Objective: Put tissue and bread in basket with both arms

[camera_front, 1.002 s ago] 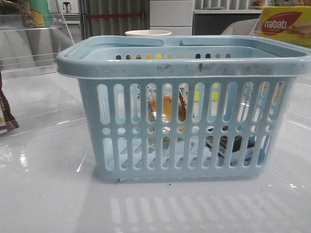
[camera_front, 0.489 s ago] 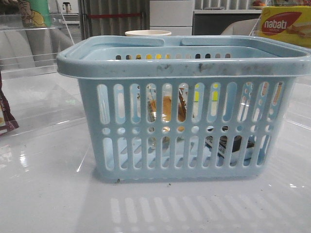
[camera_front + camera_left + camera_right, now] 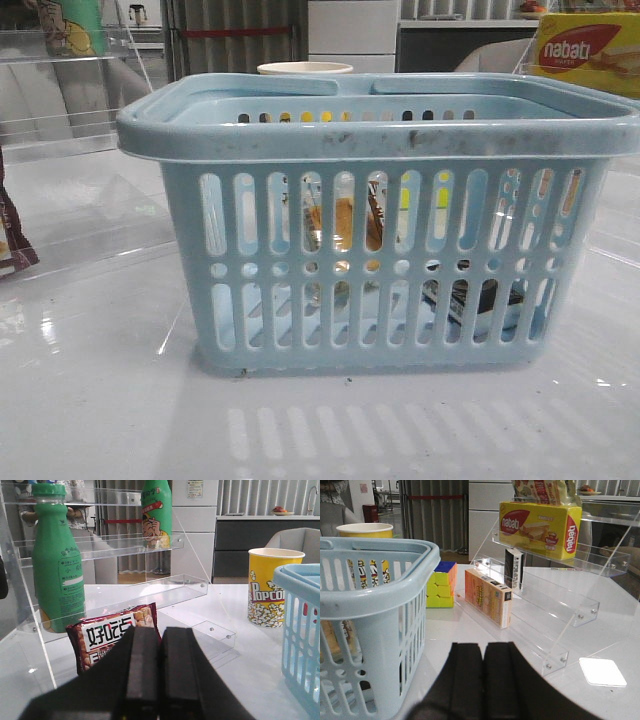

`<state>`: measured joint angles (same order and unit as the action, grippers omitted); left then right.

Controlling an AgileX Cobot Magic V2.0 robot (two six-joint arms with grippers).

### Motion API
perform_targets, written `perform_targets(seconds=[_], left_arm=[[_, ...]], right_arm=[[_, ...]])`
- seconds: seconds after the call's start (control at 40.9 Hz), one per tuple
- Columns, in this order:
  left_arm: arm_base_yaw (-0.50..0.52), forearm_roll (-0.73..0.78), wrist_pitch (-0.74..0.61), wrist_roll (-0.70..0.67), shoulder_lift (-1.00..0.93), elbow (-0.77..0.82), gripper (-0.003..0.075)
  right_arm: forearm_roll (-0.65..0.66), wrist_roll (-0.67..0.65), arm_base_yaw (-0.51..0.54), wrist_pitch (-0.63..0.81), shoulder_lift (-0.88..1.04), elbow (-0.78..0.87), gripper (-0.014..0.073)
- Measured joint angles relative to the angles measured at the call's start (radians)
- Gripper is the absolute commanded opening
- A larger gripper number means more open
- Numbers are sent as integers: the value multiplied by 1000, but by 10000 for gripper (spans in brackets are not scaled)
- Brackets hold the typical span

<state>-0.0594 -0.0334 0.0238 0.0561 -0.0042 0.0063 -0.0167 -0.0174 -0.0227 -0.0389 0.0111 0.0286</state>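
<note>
Front view: the light blue basket stands on the glossy white table. Through its slots the bread shows golden near the middle, and the tissue lies low toward the right end — both inside. Behind, a yellow box reads "nabati". Neither arm appears here.

Left wrist view: the left gripper is clenched, its black fingers pressed together on nothing. Past it sit a dark snack packet with black characters on white, a green bottle on a clear acrylic shelf, and a yellow cup marked "POPCORN", partly hidden by the basket's edge.

Right wrist view: the right gripper is likewise clenched and empty, beside the basket's corner. Only this view shows a puzzle cube and an orange carton — its print too small to read.
</note>
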Motion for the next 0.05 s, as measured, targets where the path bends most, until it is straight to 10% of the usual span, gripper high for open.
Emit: perform_targets(seconds=[0.049], left_arm=[[0, 0, 0, 0, 0, 0, 92]], right_arm=[[0, 0, 0, 0, 0, 0, 24]])
